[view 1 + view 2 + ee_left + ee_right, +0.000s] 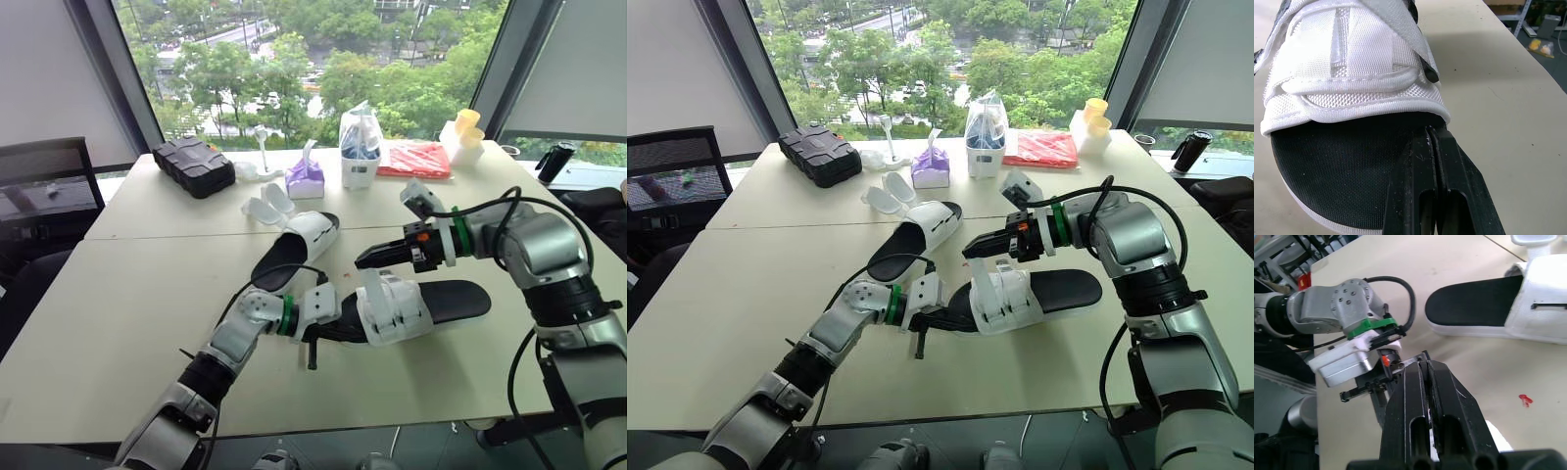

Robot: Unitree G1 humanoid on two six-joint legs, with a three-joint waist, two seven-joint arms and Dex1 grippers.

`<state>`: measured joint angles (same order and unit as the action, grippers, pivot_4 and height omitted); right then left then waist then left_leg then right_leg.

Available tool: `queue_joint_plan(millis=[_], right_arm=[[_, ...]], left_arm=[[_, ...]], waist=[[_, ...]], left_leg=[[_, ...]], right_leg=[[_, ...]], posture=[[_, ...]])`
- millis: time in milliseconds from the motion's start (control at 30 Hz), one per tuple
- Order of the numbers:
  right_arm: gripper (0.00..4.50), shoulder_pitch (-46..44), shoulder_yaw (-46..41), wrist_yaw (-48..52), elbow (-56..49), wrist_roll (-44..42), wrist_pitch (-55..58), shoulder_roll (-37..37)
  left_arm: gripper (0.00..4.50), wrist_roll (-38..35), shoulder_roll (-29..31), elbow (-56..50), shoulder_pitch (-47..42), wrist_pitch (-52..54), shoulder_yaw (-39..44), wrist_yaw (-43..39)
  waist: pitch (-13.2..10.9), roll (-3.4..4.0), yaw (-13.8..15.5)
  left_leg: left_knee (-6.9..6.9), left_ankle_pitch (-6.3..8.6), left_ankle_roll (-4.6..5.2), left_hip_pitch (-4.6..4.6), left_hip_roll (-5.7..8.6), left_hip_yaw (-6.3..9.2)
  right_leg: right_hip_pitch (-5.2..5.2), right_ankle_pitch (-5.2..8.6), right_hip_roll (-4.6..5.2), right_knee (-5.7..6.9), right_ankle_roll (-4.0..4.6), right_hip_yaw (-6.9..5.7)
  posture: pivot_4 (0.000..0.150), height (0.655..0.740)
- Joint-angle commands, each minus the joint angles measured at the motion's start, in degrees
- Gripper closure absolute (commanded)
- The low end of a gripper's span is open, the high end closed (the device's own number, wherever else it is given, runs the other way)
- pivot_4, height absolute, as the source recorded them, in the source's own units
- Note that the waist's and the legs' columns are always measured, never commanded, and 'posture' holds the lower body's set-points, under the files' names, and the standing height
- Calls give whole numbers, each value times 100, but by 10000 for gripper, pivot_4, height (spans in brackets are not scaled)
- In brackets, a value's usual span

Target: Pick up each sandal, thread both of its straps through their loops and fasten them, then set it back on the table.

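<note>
Black fingers of the left hand (pixel 1429 134) lie pressed together on the toe of the near sandal (pixel 446 299), probably pinning it to the bench (pixel 147 284). The right hand (pixel 364 258), also pressed together, sits atop its upright white strap (pixel 373 286); can't tell if it's gripping.

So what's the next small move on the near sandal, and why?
Probably draw the raised strap across the near sandal: the right hand sits shut at that strap's tip, though the grip itself is hidden, while the left hand, also shut, presses its toe end on the table.
</note>
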<state>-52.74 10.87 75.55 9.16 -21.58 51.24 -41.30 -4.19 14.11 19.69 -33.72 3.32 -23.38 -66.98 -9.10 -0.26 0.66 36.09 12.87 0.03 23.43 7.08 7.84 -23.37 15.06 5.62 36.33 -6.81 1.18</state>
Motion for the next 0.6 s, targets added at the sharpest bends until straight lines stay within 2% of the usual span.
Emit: queue_joint_plan(millis=[33, 300, 600], right_arm=[[44757, -439, -55, -58, 495, 179, -595, 138], [44757, -768, 294, -139, 2337, 942, -1785, 539], [44757, -742, 671, -193, 3263, 1780, -2760, 730]], left_arm=[[45000, 220, 43, 165, 146, 82, -325, -159], [45000, 215, 58, 83, 179, 142, -325, -140], [45000, 223, 73, 28, 198, 162, -329, -129]], waist=[[0, 0, -10], [0, 0, -21], [1, 2, -45]], left_leg=[[0, 0, 0, 0, 0, 0], [-2, -1, -1, -1, -1, -1], [2, -2, -2, -5, 0, -1]], right_leg=[[0, 0, 0, 0, 0, 0], [-1, 0, -2, 1, 0, 1], [3, 0, -6, 4, 0, 2]], posture=[[1500, 7400], [1500, 7400], [1500, 7400]])
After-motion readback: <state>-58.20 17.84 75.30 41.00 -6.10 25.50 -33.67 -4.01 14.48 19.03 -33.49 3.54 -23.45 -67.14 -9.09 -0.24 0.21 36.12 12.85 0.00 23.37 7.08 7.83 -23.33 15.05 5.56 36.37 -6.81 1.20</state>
